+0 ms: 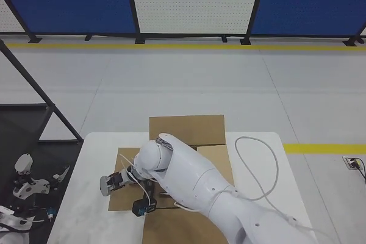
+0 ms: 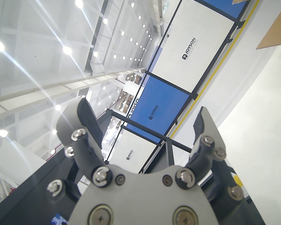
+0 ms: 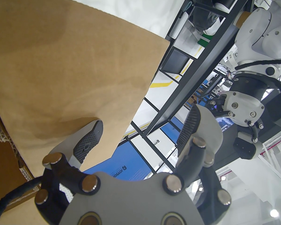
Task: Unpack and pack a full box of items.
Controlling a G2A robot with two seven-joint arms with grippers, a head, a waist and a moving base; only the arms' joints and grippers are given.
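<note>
On the white tabletop [image 1: 88, 207] stands the open cardboard box [image 1: 186, 129], with its far, left and near flaps folded outward. A white arm [image 1: 189, 177] lies across the box from the near right. It covers the interior, so the contents cannot be determined. The end of this arm sits over the left flap. Right gripper [image 3: 146, 117]: jaws apart, nothing between them. One of its fingers [image 3: 87, 141] lies just beside the face of a box flap [image 3: 61, 59]; whether they touch cannot be told. Left gripper [image 2: 142, 108]: jaws apart, nothing between them, directed upward toward the ceiling lights [image 2: 79, 2], with two cardboard flap corners at the edge of its wrist view. Surroundings: a white cable [image 1: 265, 158] loops over the right part of the tabletop, just beside the box. A black rack [image 1: 24, 116] stands to the left of the tabletop, and its frame bars [image 3: 201, 59] cross the right wrist view beyond the flap. Blue and white partition panels [image 1: 195, 15] close the far side of the floor, with a yellow floor line [image 1: 189, 46] running in front of them. A power strip [image 1: 352, 163] lies on the floor at the right, well apart from the tabletop.
</note>
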